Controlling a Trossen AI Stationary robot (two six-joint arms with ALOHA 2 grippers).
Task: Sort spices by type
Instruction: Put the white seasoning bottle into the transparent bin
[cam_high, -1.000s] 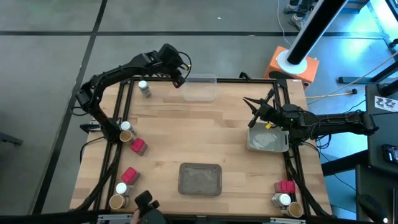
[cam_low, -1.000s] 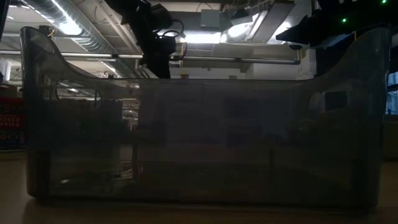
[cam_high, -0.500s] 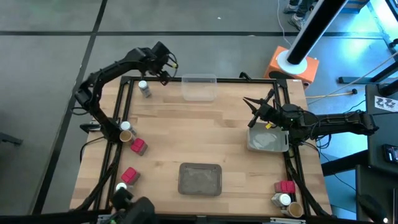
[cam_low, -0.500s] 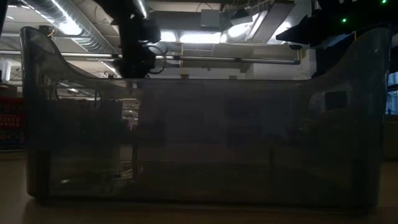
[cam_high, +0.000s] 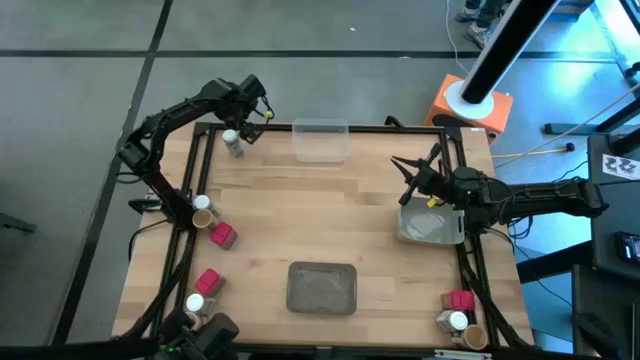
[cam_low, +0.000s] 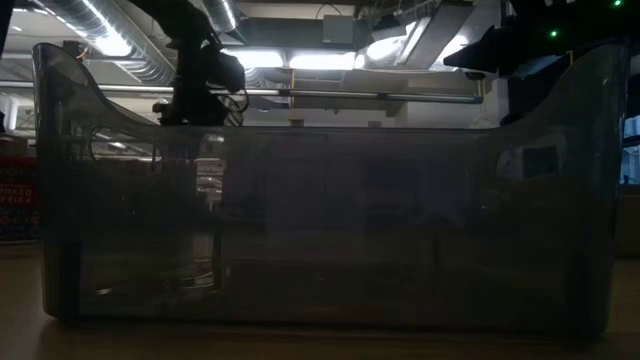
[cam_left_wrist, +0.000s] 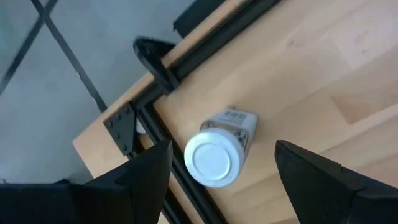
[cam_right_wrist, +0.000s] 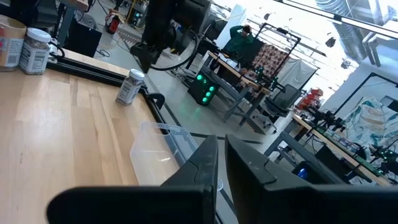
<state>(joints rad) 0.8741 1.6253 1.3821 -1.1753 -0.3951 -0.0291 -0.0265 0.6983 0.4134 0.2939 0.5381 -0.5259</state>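
Left fingers (cam_left_wrist: 152, 180) are spread wide, nothing between them, straddling a white-capped jar (cam_left_wrist: 219, 155) seen from above. The cap sits in the gap, so the left gripper (cam_high: 247, 108) looks lined up for a top-down pinch, probably to move that jar to its own kind. The jar (cam_high: 232, 143) stands alone at the bench's far-left corner, just in from the black frame rail (cam_left_wrist: 186, 59); the rail-side finger has little room, a likely snag on descent.

Right fingers (cam_right_wrist: 205, 168) are closed together, gripping nothing. The right gripper (cam_high: 412, 184) hangs over the far edge of the right-side grey tray (cam_high: 432, 228), idle, apparently parked clear of the left arm's work.

Other spices are in mixed clusters, so sorting looks barely started:
- left edge: white-capped jar (cam_high: 201, 203), tan-topped jar (cam_high: 203, 217), red pack (cam_high: 222, 236)
- near-left corner: red pack (cam_high: 207, 281), white-capped jar (cam_high: 195, 302); a dark object at the frame's edge hides what lies beyond
- near-right corner: red pack (cam_high: 461, 299), white-capped jar (cam_high: 457, 320), tan-topped jar (cam_high: 474, 336)

Clear tray (cam_high: 320, 140) at the far edge and the second grey tray (cam_high: 322, 288) near-centre hold no spices, likely the sort targets. Bench (cam_high: 320, 215) centre is bare wood.
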